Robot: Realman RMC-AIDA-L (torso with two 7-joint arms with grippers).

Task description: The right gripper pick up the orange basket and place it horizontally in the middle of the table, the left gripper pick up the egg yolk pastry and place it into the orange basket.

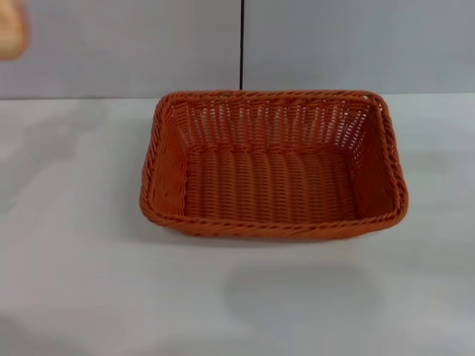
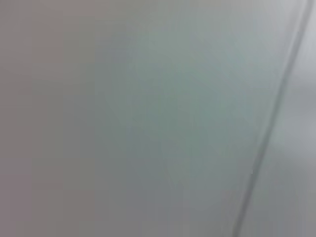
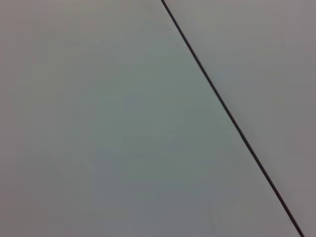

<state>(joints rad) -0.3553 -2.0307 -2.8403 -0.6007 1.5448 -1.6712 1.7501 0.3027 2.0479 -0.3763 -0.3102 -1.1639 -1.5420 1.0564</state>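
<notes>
From my head camera, the orange basket sits on the white table, its long side running left to right, a little to the right of the middle and towards the far edge. It stands upright with its open top facing up, and I see only woven bottom inside it. Behind the table rises a pale grey wall with a dark vertical seam just above the basket's far rim. At the far left, against the wall, a blurred tan shape shows at the frame's edge; I cannot tell what it is. Neither of my grippers appears here.

My left wrist camera gives only a blurred grey surface with a faint dark line slanting across it. I cannot tell how my left gripper stands.

My right wrist camera shows a plain grey surface crossed by a thin dark diagonal line. My right gripper's fingers are out of view too, so I cannot tell its opening or whether it holds anything.
</notes>
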